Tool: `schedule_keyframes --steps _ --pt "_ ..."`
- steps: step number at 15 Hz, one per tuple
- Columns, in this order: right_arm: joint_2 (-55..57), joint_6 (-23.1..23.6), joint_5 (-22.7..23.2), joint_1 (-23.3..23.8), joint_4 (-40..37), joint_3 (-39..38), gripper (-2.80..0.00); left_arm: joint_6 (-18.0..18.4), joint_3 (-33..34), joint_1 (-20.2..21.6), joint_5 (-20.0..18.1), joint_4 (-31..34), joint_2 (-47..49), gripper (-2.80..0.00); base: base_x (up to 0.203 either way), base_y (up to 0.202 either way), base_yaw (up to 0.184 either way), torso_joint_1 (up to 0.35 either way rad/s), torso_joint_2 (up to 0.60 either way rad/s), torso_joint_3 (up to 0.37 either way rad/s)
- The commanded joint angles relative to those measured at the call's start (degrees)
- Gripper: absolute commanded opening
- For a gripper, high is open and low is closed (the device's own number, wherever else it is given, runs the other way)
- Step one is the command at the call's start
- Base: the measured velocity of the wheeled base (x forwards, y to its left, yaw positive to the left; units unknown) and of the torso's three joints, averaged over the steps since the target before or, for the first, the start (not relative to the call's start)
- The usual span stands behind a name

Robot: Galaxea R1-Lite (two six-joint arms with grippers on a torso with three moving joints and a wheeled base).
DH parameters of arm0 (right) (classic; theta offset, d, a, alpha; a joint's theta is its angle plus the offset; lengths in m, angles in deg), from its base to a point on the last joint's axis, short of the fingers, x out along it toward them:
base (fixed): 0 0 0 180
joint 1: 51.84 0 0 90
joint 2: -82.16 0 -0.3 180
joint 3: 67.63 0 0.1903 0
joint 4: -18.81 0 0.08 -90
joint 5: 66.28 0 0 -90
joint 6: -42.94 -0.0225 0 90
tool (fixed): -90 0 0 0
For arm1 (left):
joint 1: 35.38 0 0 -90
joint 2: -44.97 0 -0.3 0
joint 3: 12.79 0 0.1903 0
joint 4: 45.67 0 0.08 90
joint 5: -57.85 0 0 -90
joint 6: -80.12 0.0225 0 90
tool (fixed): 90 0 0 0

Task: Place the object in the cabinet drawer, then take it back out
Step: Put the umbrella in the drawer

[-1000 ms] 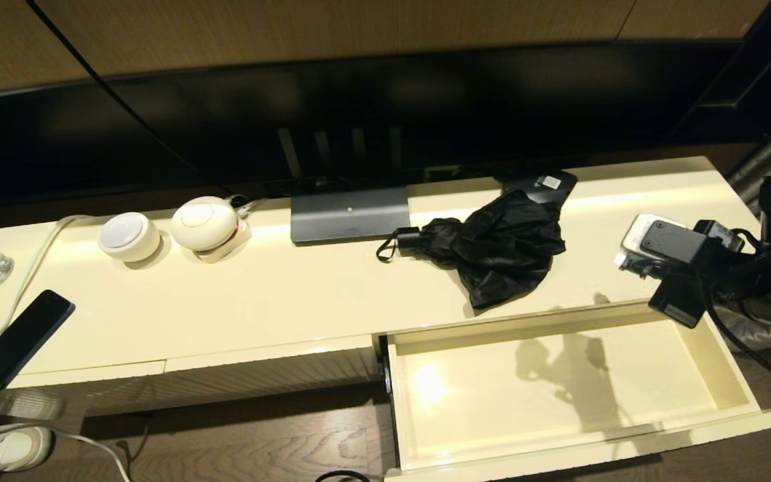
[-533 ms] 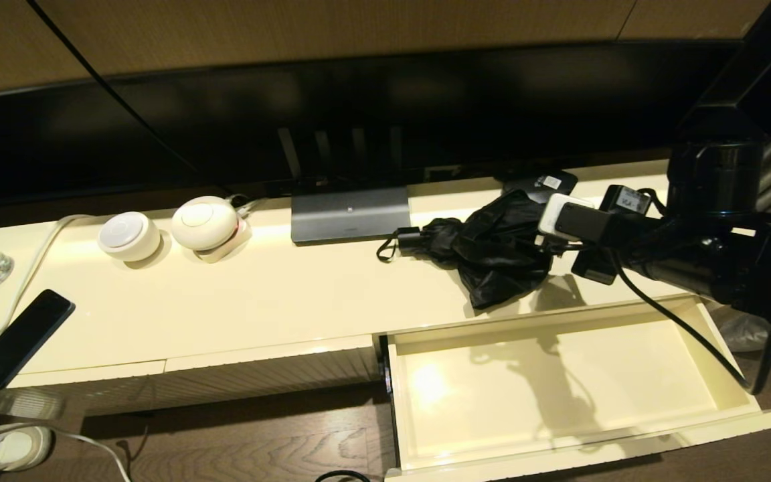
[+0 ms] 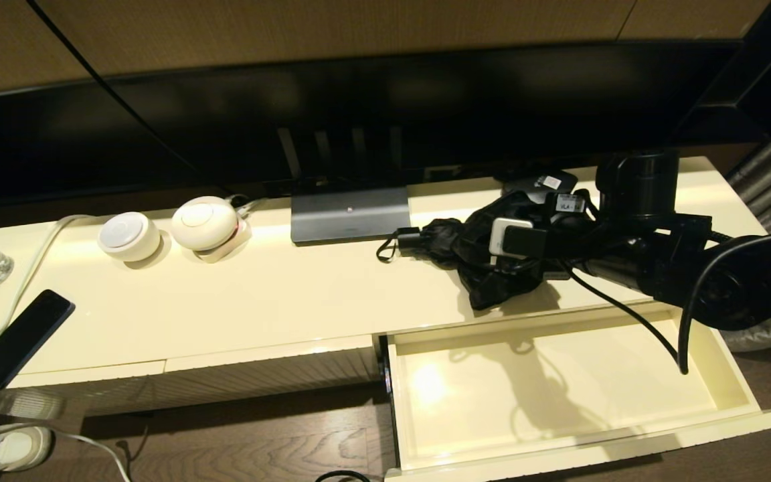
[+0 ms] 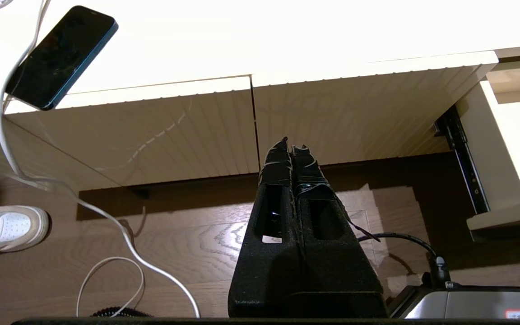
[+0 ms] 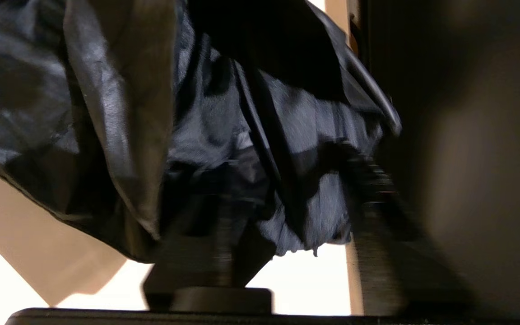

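a: where's the umbrella (image 3: 486, 258)?

b: on the cream cabinet top (image 3: 278, 294), toward its right end, just behind the open drawer (image 3: 733, 375). it lies on its side, not in the drawer.

a: anything in the drawer?

b: nothing but shadows on its pale floor. it's pulled well out, with its side rail (image 4: 465, 158) showing in the left wrist view.

a: and the right gripper (image 3: 492, 268)?

b: it's over the umbrella's loose fabric, reaching in from the right. in the head view the wrist camera and cables cover the fingertips. the right wrist view is filled with the folds (image 5: 206, 126) and blurred dark shapes near the lens, so i cannot tell how wide the fingers stand, or whether they pinch the cloth.

a: how does the umbrella look?

b: black, glossy, crumpled folds spread wide at the near end, with a short handle (image 3: 409, 239) and a wrist loop (image 3: 385, 250) pointing left toward the grey stand (image 3: 350, 213).

a: the left gripper (image 4: 290, 149)?

b: low in front of the ribbed cabinet fronts, above the wood floor, fingers pressed together, holding nothing.

a: what else is on top?

b: two round white devices (image 3: 164, 231) at the left, a dark phone (image 3: 23, 338) near the front edge with a white cable (image 3: 17, 288) beside it, and a small black box (image 3: 543, 182) behind the umbrella.
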Motion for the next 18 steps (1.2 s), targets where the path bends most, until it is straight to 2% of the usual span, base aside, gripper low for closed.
schedule_keyframes --steps 1,3,4,7,10,12,15,18 --pt "0.4 2.2 0.4 0.3 -1.4 1.6 0.0 0.0 0.2 0.0 0.0 0.0 0.1 -2.8 0.0 0.0 0.0 0.0 0.0 0.0" --pt "0.1 3.2 0.6 0.3 -4.3 3.0 0.0 0.0 0.2 0.0 0.0 0.0 0.1 -2.8 0.0 0.0 0.0 0.0 0.0 0.0" --pt "-0.3 4.1 1.1 0.3 -8.7 4.8 0.0 0.0 0.2 0.0 0.0 0.0 0.1 -2.8 0.0 0.0 0.0 0.0 0.0 0.0" --pt "-1.2 5.3 4.1 0.3 -15.2 7.8 0.0 0.0 0.2 0.0 0.0 0.0 0.1 -2.8 0.0 0.0 0.0 0.0 0.0 0.0" --pt "-0.7 5.7 4.6 0.2 -22.8 13.0 0.0 0.0 0.2 0.0 0.0 0.0 0.1 -2.8 0.0 0.0 0.0 0.0 0.0 0.0" --pt "-0.6 5.7 4.6 0.2 -24.9 14.2 0.0 0.0 0.2 0.0 0.0 0.0 0.1 -2.8 0.0 0.0 0.0 0.0 0.0 0.0" --pt "0.4 5.7 4.6 0.2 -34.2 18.9 0.0 0.0 0.2 0.0 0.0 0.0 0.1 -2.8 0.0 0.0 0.0 0.0 0.0 0.0" --pt "1.1 5.5 4.6 0.5 -36.0 21.2 0.0 0.0 0.2 0.0 0.0 -0.1 0.1 -2.8 0.0 0.0 0.0 0.0 0.0 0.0"
